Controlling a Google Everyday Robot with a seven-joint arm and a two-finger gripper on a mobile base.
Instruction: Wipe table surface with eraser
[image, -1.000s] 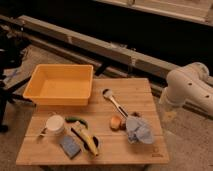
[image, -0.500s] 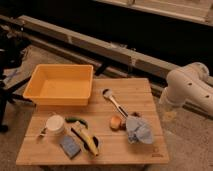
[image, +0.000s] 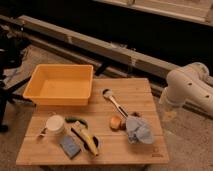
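Note:
A small blue-grey eraser block (image: 70, 146) lies flat near the front left edge of the wooden table (image: 145, 97). The white robot arm (image: 187, 87) hangs beyond the table's right edge. My gripper (image: 169, 115) points down beside that edge, well above the table top. It is far from the eraser and touches nothing on the table.
A yellow bin (image: 60, 84) stands at the back left. A white cup (image: 55, 124), a banana (image: 86, 140), a green item (image: 75, 120), a long-handled brush (image: 116, 104), an orange ball (image: 116, 122) and a crumpled grey cloth (image: 138, 131) lie on the table. A dark tripod (image: 7, 75) stands at left.

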